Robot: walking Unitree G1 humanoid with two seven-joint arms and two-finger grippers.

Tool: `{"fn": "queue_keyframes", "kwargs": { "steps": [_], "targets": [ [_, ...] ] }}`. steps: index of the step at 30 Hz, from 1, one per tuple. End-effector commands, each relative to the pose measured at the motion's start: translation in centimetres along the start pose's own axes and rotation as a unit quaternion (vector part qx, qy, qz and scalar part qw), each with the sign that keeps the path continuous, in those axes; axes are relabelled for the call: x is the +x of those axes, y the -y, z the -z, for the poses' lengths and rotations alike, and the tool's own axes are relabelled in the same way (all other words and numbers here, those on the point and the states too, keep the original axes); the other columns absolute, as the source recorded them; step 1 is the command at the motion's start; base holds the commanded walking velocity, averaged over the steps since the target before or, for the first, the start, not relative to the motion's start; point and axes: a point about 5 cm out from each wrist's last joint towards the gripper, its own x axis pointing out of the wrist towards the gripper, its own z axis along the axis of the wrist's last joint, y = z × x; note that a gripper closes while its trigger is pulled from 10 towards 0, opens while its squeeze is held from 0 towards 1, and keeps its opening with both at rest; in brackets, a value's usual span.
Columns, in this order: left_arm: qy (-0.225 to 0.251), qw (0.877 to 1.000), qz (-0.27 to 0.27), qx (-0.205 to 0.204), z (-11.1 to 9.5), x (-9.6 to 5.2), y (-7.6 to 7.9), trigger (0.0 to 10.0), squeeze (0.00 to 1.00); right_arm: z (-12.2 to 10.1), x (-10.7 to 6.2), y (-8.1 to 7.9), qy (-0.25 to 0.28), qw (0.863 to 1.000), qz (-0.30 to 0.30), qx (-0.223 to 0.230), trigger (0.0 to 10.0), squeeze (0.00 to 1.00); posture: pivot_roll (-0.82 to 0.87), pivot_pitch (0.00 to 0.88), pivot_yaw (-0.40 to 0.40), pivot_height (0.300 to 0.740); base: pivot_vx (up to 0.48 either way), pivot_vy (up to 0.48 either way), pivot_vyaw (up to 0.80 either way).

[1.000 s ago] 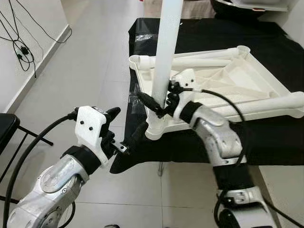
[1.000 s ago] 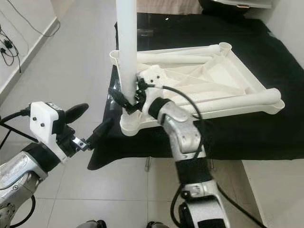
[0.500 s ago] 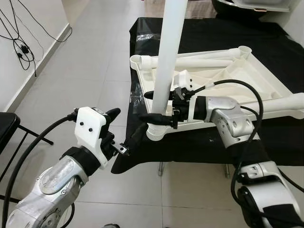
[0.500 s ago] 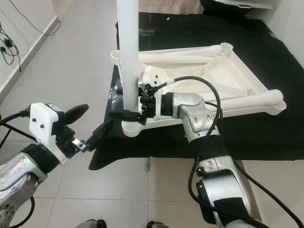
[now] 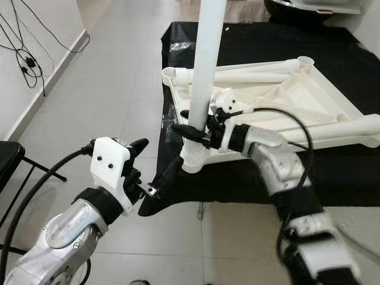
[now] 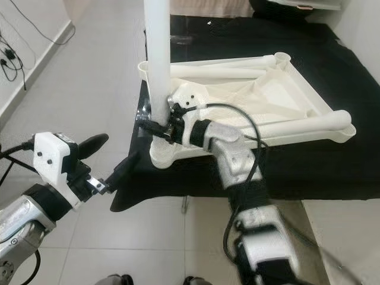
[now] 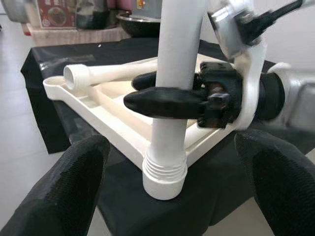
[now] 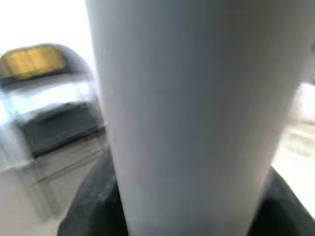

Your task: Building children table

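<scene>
I am looking down at a white plastic children's table top lying upside down on a black cloth over a low stand. One white table leg stands upright in the near corner socket, its threaded end sitting in the collar. Other loose legs lie flat across the underside.

My right gripper is pinching that upright leg low down, just above the socket, one black finger on each side of the tube. In the left wrist view the fingers clearly wrap the leg. My left gripper hovers off the near left edge of the cloth, well apart from the leg, with its fingers spread and holding nothing.

I judge the leg to be a hollow plastic tube: light, stiff and smooth, so likely slippery under the pads when twisted. Holding it low near the thread seems best, since a tall tube gripped high could tilt and cross the thread. The table top looks light too and may slide on the cloth, so it may need steadying.
</scene>
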Motion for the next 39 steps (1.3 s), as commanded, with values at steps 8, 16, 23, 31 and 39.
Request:
{"fn": "queue_keyframes", "kwargs": {
  "steps": [8, 16, 23, 31, 39],
  "targets": [
    [-0.001, 1.0, 0.004, 0.009, 0.0, 0.1, -0.3, 10.0, 0.0, 3.9, -2.2, -2.5, -0.104, 0.977, 0.183, 0.031, 0.0, 0.0, 0.17, 0.178, -0.052, 0.74, 0.0, 0.0, 0.0],
    [0.0, 1.0, 0.009, 0.015, 0.1, 0.5, -0.4, 10.0, 0.0, 0.8, 0.2, -3.2, -0.031, 0.987, 0.151, 0.053, 10.0, 1.0, 0.17, 0.167, -0.054, 0.74, 0.0, 0.0, 0.0],
    [0.0, 1.0, 0.012, 0.014, 0.1, 0.5, -0.3, 10.0, 0.0, -2.7, 0.2, -2.2, 0.075, 0.994, -0.059, 0.061, 10.0, 1.0, 0.17, 0.179, -0.055, 0.74, 0.0, 0.0, 0.0],
    [0.001, 1.0, 0.014, 0.012, 0.0, 0.5, -0.1, 10.0, 0.0, -3.2, 0.1, -0.7, 0.053, 0.978, -0.202, -0.019, 10.0, 0.0, 0.18, 0.199, -0.062, 0.74, 0.0, 0.0, 0.0],
    [-0.006, 1.0, 0.003, 0.013, -0.2, -0.4, 0.4, 10.0, 0.0, -5.0, 2.1, 1.6, 0.026, 0.943, -0.331, -0.017, 10.0, 0.0, 0.24, 0.264, -0.08, 0.74, 0.0, 0.0, 0.0]
  ]
}}
